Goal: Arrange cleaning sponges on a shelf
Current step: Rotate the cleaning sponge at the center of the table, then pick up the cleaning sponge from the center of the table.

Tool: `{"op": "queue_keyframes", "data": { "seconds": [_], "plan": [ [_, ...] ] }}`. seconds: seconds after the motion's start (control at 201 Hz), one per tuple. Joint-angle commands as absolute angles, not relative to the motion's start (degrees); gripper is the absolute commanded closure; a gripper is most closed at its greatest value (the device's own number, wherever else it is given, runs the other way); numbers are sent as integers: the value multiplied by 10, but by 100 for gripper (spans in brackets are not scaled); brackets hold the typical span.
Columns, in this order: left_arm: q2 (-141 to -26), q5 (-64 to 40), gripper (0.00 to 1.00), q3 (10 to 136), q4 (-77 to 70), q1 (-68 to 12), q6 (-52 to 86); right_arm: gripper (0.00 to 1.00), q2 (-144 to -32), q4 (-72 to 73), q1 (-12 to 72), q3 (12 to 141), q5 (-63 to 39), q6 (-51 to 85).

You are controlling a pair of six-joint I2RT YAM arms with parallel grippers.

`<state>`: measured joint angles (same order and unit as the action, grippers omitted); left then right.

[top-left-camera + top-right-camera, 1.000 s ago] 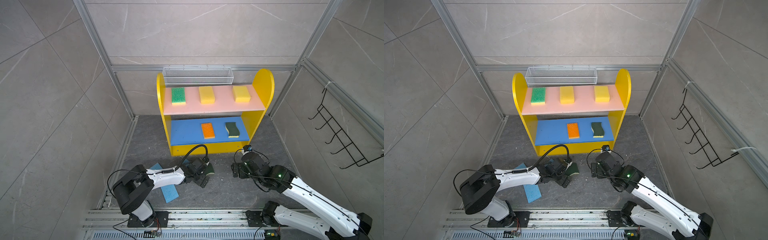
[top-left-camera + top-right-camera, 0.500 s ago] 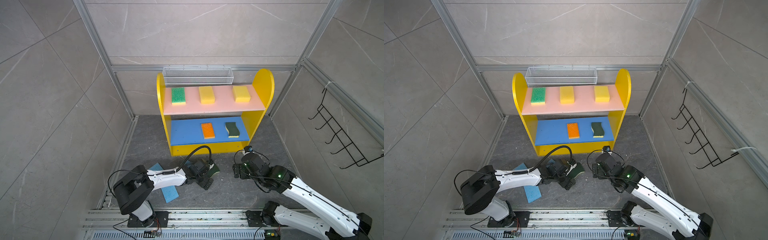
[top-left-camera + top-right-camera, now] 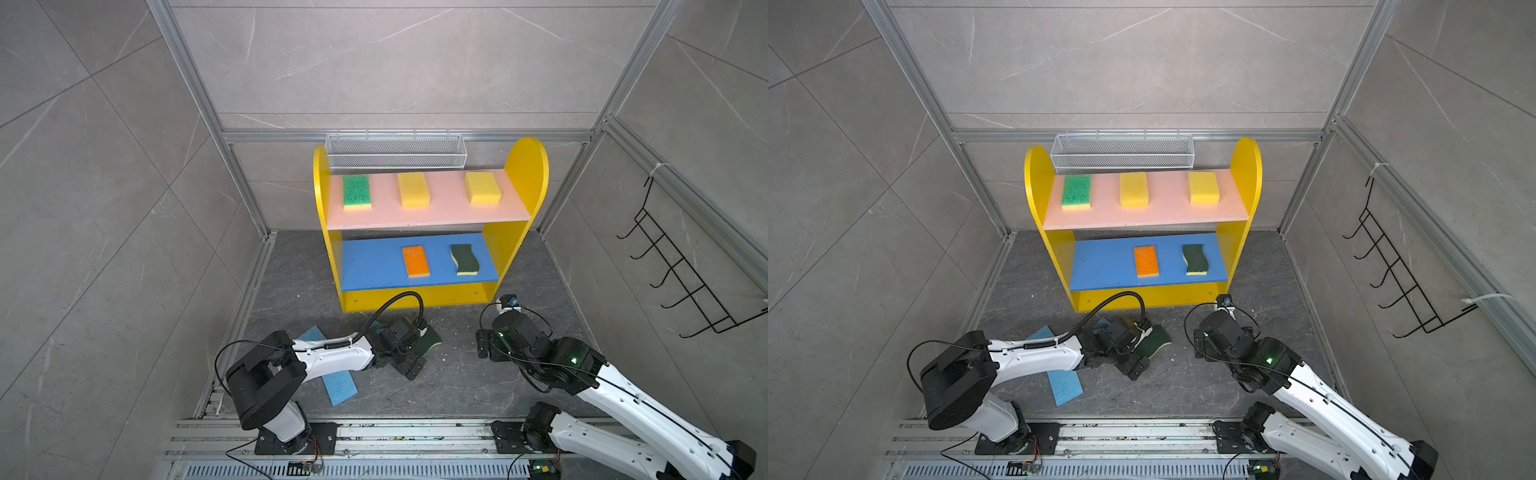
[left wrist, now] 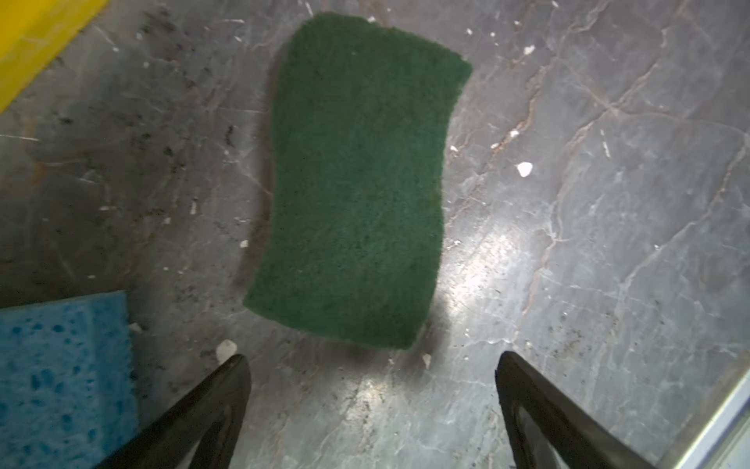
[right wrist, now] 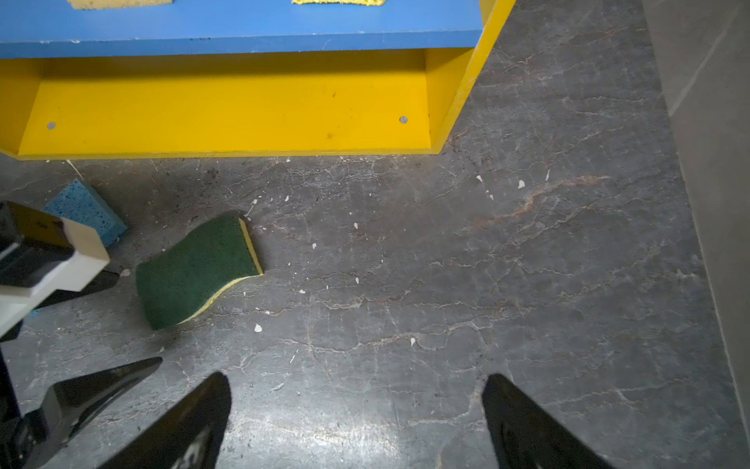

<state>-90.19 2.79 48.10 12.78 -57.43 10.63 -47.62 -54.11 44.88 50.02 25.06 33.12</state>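
Shelf (image 3: 528,174) stands mid-frame in both top views, at the back of the grey worktop (image 3: 478,386). Its pink upper board (image 3: 436,212) carries 3 sponges in a row, well apart: green-topped sponge (image 3: 356,191) at left, yellow block (image 3: 412,190) center, 2nd yellow block (image 3: 482,188) right. On the blue lower board (image 3: 370,266), orange-topped sponge (image 3: 415,261) sits near center, w/ a wavy dk-green sponge (image 3: 465,259) to its right.

L arm (image 3: 328,357) reaches across lower center; R arm (image 3: 623,390) comes in from lower right. Lt-blue sponge (image 3: 340,384) lies flat lower left of center, partly under L arm. Another lt-blue piece (image 3: 309,336) shows just above that arm.

Floor dk-green sponge (image 4: 357,182) lies flat on the worktop in front of the shelf, green side up, fully in view in the L wrist view.

L tool (image 4: 371,357) is spread wide, holding nothing. Both tips sit at frame bottom in the L wrist view, and the sponge's near end is just beyond them, not between. R tool (image 5: 356,377) is likewise spread wide, nothing in it, over worktop to the right of that sponge.
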Motion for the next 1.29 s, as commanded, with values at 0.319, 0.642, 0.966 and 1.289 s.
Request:
{"op": "queue_keyframes", "data": {
  "seconds": [0.319,0.642,0.966,1.289],
  "plan": [
    [-938,-4,0,516,81,-555,34,0,-477,-566,452,497,272,342],
    [-972,-33,3,524,83,-555,50,0,-492,-559,451,494,276,338],
    [-961,-16,13,518,89,-572,84,0,-481,-561,452,492,284,334],
    [-1020,47,15,554,87,-608,109,0,-468,-564,452,486,286,335]
  ]
}}
